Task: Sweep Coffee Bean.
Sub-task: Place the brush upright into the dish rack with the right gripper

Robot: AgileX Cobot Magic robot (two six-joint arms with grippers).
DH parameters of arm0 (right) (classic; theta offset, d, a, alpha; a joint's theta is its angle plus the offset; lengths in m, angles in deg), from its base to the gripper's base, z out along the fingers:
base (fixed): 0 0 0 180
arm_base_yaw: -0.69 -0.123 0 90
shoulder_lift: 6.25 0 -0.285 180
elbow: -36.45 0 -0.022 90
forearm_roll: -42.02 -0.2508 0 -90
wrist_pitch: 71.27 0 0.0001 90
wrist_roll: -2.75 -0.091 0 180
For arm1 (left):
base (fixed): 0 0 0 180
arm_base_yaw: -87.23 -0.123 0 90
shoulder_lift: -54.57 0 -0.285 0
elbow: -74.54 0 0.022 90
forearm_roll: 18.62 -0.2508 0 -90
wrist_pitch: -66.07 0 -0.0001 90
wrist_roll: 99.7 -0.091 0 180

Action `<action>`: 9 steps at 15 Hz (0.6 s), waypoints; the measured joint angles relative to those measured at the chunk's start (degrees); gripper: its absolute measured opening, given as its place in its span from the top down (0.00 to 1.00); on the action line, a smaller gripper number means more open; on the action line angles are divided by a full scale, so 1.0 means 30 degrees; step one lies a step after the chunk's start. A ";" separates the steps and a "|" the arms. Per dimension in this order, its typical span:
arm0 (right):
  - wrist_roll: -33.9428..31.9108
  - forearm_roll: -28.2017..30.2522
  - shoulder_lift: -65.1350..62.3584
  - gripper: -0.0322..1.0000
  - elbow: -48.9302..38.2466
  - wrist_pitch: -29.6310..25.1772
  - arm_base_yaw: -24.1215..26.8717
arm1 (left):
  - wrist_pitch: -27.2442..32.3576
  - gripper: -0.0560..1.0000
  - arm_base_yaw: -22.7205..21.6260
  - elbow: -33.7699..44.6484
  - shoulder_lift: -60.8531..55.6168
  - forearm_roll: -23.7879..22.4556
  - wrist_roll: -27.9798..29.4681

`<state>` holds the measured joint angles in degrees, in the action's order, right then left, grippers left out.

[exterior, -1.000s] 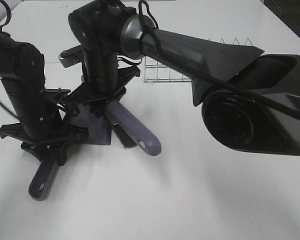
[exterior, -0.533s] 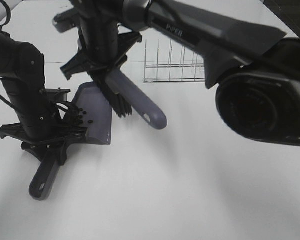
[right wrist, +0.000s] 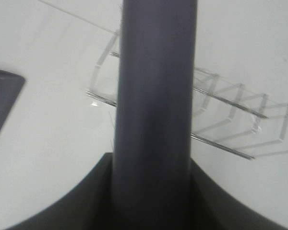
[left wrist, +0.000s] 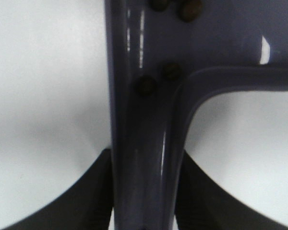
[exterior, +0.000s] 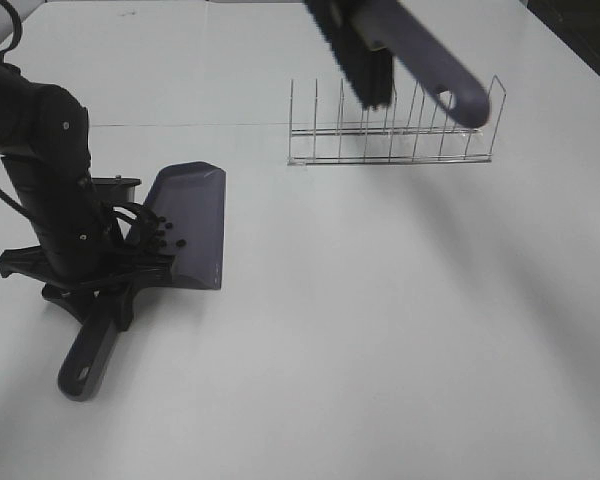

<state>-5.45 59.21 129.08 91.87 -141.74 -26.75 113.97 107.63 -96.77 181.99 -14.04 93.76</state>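
Note:
The grey-purple dustpan (exterior: 192,220) lies on the white table at the left. My left gripper (exterior: 93,285) is shut on its handle (left wrist: 144,143). Several coffee beans (exterior: 166,235) lie inside the pan near the handle end; they also show in the left wrist view (left wrist: 146,85). The brush (exterior: 420,50), with black bristles (exterior: 365,75) and a grey-purple handle, hangs high over the wire rack. My right gripper (right wrist: 153,191) is shut on the brush handle (right wrist: 156,72); the gripper itself is out of the exterior high view.
A wire dish rack (exterior: 390,130) stands at the back of the table, right of the middle, and shows in the right wrist view (right wrist: 230,120). The white table (exterior: 380,330) stretches to the front and right. A corner of the dustpan (right wrist: 2,100) shows in the right wrist view.
My right arm has lifted the brush away from the dustpan, up and to the right, over the wire rack. The beans now show in the pan. The left arm has not moved.

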 joint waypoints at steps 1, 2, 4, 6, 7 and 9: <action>-0.0057 0.0000 -0.0535 0.68 -0.0745 0.0000 0.0458 | 0.0000 0.62 0.0000 0.0000 0.0000 0.0000 0.0000; -0.0229 -0.0134 -0.1451 0.68 -0.2101 -0.0019 0.1662 | 0.0000 0.62 0.0000 0.0000 0.0000 0.0000 0.0000; -0.0630 -0.1375 -0.2712 0.68 -0.4603 -0.0057 0.3571 | 0.0019 0.62 0.0000 0.0000 0.0000 0.0000 0.0000; -0.0649 -0.2215 -0.2998 0.68 -0.6532 -0.0095 0.4240 | 0.0019 0.62 0.0000 0.0000 0.0000 0.0000 0.0000; -0.0764 -0.2311 -0.2960 0.68 -0.7334 -0.0076 0.4259 | 0.0019 0.62 0.0000 0.0000 0.0000 0.0000 0.0000; -0.1261 -0.2426 -0.2617 0.68 -0.8652 -0.0057 0.4240 | 0.0019 0.62 0.0000 0.0000 0.0000 0.0019 0.0000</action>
<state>-9.23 51.93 121.23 65.92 -141.91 -14.03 114.03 107.63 -96.77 181.99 -13.98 93.76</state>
